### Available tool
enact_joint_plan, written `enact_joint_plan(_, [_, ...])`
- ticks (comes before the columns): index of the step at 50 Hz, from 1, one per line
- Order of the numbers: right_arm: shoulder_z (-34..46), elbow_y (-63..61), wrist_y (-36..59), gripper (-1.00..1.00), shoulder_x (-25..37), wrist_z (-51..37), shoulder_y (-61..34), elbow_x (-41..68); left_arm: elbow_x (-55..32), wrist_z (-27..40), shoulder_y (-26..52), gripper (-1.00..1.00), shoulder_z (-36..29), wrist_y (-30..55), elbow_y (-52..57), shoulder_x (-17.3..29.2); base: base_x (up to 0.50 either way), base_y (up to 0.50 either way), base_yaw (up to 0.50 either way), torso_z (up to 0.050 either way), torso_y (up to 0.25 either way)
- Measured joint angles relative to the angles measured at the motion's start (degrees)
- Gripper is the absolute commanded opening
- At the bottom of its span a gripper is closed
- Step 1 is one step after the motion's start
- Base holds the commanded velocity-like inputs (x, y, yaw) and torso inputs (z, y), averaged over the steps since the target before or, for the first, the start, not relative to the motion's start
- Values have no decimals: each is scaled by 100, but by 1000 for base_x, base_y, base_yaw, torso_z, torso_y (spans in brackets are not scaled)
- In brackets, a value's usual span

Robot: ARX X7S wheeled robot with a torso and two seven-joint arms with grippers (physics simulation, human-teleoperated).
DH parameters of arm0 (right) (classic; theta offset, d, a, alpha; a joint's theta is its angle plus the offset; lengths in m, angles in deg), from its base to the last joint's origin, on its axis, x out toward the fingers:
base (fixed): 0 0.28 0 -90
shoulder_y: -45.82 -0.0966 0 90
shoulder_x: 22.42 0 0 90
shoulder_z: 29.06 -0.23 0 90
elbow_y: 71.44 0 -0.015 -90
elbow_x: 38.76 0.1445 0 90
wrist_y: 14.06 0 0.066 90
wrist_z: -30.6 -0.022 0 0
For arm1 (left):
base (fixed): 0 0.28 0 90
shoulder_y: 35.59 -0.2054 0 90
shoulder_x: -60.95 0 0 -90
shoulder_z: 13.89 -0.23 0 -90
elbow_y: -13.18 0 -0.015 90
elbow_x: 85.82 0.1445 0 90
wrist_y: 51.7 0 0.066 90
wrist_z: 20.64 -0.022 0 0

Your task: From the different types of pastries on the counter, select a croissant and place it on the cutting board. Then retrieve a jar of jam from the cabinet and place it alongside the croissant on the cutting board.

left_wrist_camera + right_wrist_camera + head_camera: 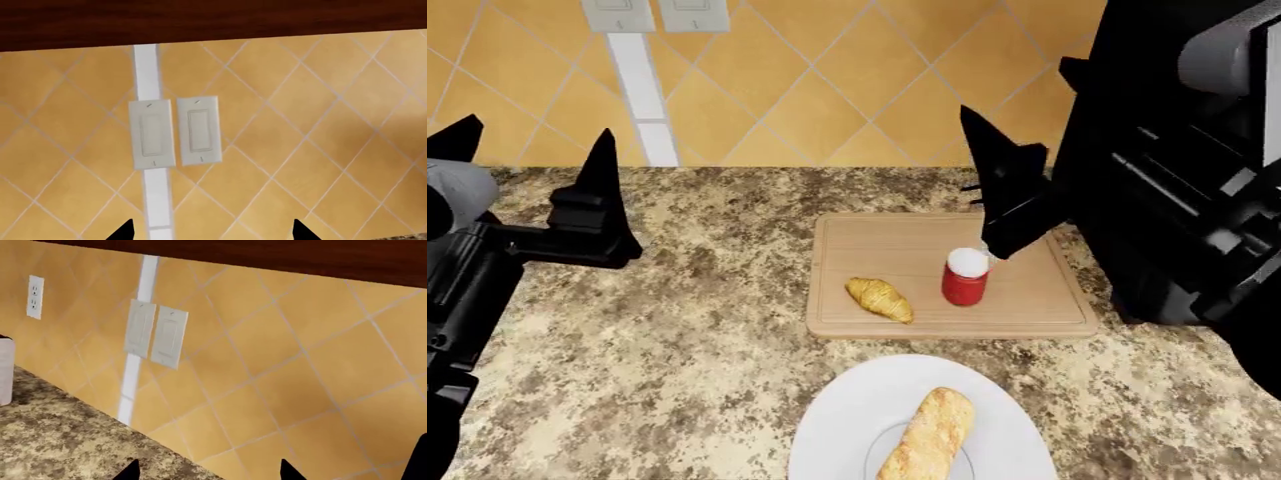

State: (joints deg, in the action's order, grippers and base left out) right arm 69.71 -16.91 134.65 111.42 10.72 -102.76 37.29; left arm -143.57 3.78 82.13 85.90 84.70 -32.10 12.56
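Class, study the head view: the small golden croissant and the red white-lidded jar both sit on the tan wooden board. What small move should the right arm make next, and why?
Probably lift the right gripper up and away. The red cylindrical jar with a white lid stands upright beside the golden ridged croissant on the tan wooden cutting board. The gripper looks open just above it, so both placements seem done.

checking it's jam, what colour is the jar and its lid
Red jar of jam with a white lid, seen best in the head view.
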Motion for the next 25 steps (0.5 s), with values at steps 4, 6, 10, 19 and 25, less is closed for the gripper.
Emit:
enact_joint_plan(4, [-144,-200,105,100,143,-265,-262,375,-133,48,-68,100,167,-15,71,47,0,0,0,0,0])
enact_joint_plan(6, [-227,-296,134,100,222,-383,-364,538,-229,87,-99,100,275,-19,119,81,0,0,0,0,0])
enact_joint_plan(10, [-413,-488,158,100,398,-595,-495,808,-458,183,-180,100,540,-29,245,165,0,0,0,0,0])
enact_joint_plan(19, [-1006,-929,56,100,800,-897,-334,1023,-951,307,-659,100,1378,-118,585,321,0,0,0,0,-1])
enact_joint_plan(25, [-1583,-1236,-116,100,997,-976,43,861,-1262,368,-1026,100,2004,-219,799,371,0,0,0,0,0])
